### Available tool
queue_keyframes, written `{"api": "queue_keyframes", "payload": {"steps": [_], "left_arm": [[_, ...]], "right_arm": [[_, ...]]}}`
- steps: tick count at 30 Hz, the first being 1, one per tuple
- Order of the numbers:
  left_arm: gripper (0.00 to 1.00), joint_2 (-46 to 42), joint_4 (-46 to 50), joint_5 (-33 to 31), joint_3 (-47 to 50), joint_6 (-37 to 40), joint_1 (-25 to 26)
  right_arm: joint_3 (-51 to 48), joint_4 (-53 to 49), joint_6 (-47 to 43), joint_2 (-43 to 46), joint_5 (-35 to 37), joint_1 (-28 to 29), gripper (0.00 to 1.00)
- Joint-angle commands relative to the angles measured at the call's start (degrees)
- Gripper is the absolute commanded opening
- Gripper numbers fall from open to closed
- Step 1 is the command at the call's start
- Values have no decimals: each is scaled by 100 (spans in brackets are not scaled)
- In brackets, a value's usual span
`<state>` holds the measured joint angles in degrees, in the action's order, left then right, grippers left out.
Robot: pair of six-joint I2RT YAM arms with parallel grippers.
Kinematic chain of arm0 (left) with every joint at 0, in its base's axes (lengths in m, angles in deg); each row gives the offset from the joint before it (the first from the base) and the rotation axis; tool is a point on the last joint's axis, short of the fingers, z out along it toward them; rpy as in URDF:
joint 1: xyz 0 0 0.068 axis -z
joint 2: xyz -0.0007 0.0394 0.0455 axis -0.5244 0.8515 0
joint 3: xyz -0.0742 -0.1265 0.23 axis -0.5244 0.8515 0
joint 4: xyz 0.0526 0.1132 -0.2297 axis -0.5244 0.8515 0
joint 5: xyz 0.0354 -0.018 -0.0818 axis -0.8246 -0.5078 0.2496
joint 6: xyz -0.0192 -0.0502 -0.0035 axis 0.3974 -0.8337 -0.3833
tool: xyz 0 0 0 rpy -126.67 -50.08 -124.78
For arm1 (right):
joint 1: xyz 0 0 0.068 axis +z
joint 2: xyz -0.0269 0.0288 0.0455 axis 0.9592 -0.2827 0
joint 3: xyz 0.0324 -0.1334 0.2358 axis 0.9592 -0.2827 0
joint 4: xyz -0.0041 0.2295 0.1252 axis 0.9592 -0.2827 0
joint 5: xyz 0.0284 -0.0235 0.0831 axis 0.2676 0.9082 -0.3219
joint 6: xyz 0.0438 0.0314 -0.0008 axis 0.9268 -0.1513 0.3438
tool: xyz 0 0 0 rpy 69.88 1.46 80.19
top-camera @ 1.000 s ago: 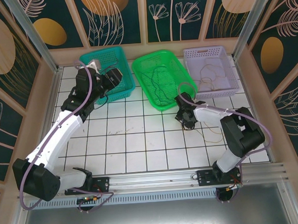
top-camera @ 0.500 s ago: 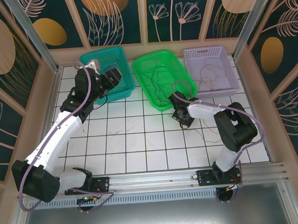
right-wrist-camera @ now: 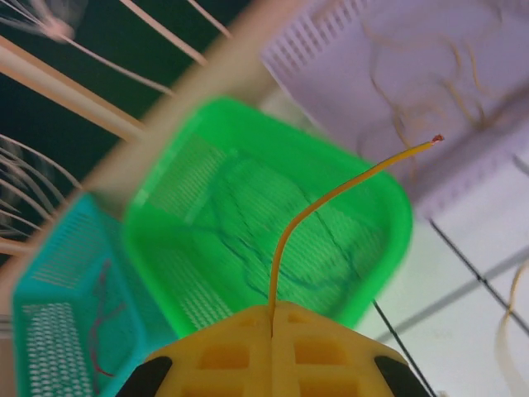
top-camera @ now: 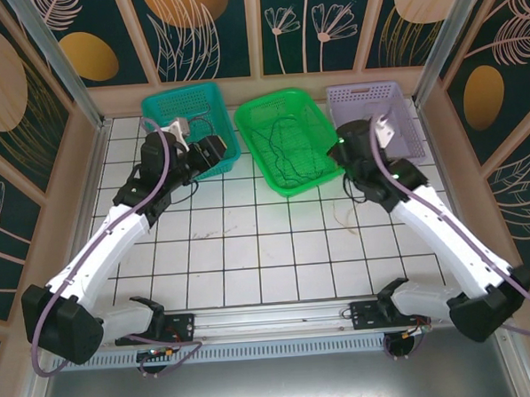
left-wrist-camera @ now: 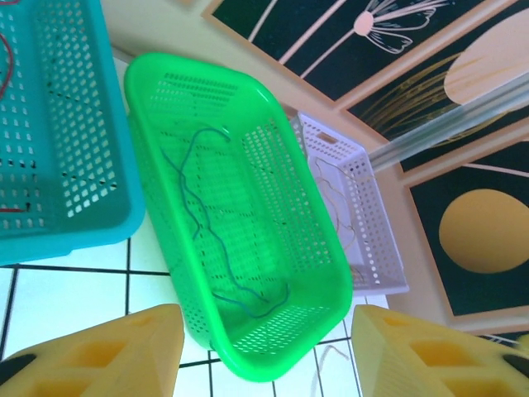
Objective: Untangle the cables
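My right gripper is shut on a thin yellow cable that curves up and to the right from between its closed fingers. Seen from the top, the right gripper hangs raised between the green basket and the lavender basket. Tan cable lies loose on the tiles below it. Dark green cables lie in the green basket, tan ones in the lavender basket, and a red one in the teal basket. My left gripper is open by the teal basket, with nothing between its fingers.
The three baskets stand in a row along the back wall. White tiled floor spreads in front of them. Wooden walls and metal posts close in the sides. The arm bases sit on the rail at the near edge.
The right arm has lifted off the floor and swung up and back toward the lavender basket, carrying the yellow cable. The left gripper has shifted slightly right.
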<state>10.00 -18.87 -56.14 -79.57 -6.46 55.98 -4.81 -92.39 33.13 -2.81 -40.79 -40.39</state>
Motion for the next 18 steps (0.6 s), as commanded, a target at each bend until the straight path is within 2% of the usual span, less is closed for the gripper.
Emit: {"api": "queue_keyframes", "payload": {"steps": [1, 4, 7, 18], "left_arm": [[55, 105, -380, 185, 35, -73, 68], [55, 155, -385, 224, 61, -74, 84], [54, 172, -385, 237, 120, -51, 112], [53, -7, -516, 284, 475, -168, 178]], "right_arm": [[613, 467, -1335, 101, 521, -57, 0], [1447, 1112, -2179, -94, 446, -150, 0], [2460, 1529, -2602, -516, -61, -606, 0], [5964, 1926, -2326, -2758, -1846, -2260, 0]]}}
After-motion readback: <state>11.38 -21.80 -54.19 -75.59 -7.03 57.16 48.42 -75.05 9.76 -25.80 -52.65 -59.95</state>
